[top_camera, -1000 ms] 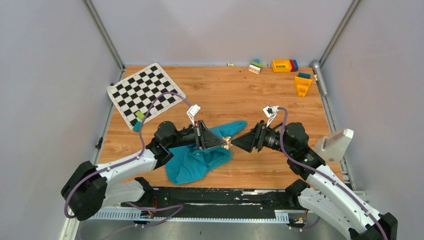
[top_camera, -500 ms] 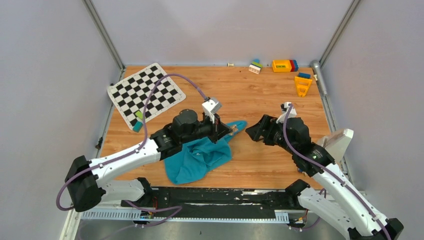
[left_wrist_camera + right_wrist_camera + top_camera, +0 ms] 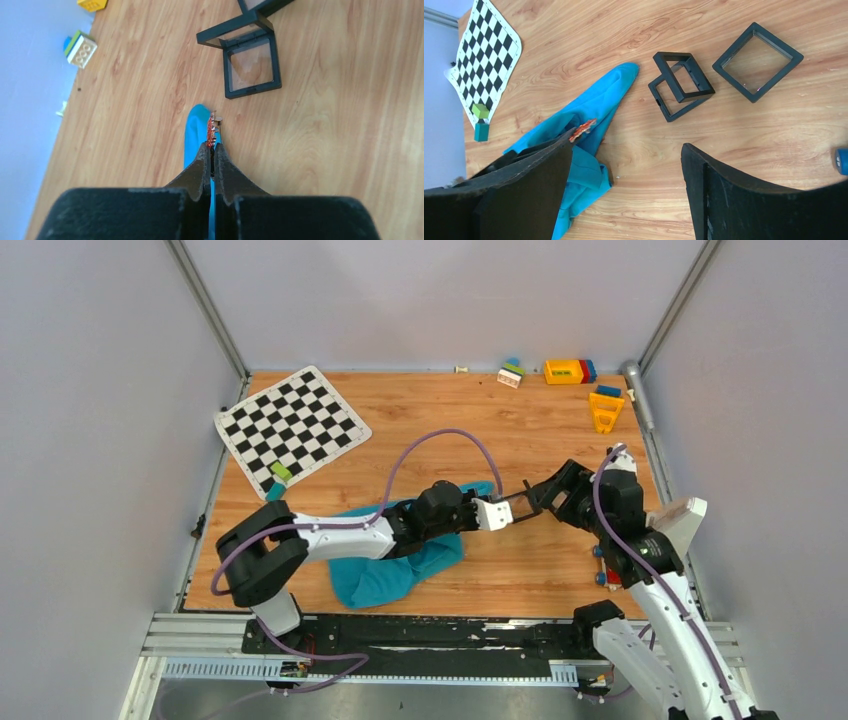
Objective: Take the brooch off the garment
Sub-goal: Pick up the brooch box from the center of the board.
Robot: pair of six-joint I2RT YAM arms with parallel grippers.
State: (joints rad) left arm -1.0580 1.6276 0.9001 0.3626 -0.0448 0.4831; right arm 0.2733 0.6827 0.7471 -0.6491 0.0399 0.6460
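Note:
The teal-blue garment [image 3: 395,565] lies crumpled on the wooden table, one flap reaching toward the middle [image 3: 596,107]. My left gripper [image 3: 478,506] is shut on the small red-orange brooch [image 3: 214,131], which sticks out past its fingertips [image 3: 206,159] above the flap's narrow strip [image 3: 195,132]. I cannot tell whether the brooch touches the fabric. The brooch also shows in the right wrist view [image 3: 582,127]. My right gripper [image 3: 535,497] is open wide and empty, raised to the right of the brooch, with its fingers [image 3: 744,200] far apart.
Two joined black square boxes [image 3: 681,85] and a third [image 3: 757,61] lie just beyond the flap; one shows in the left wrist view [image 3: 250,65]. The checkered mat [image 3: 292,425] with small cubes [image 3: 277,480] sits back left. Toy blocks [image 3: 566,371] line the back edge.
The two grippers met at the brooch; now my left gripper has reached right, turned over, still holding it. My right gripper has drawn back to the right, lowered and opened.

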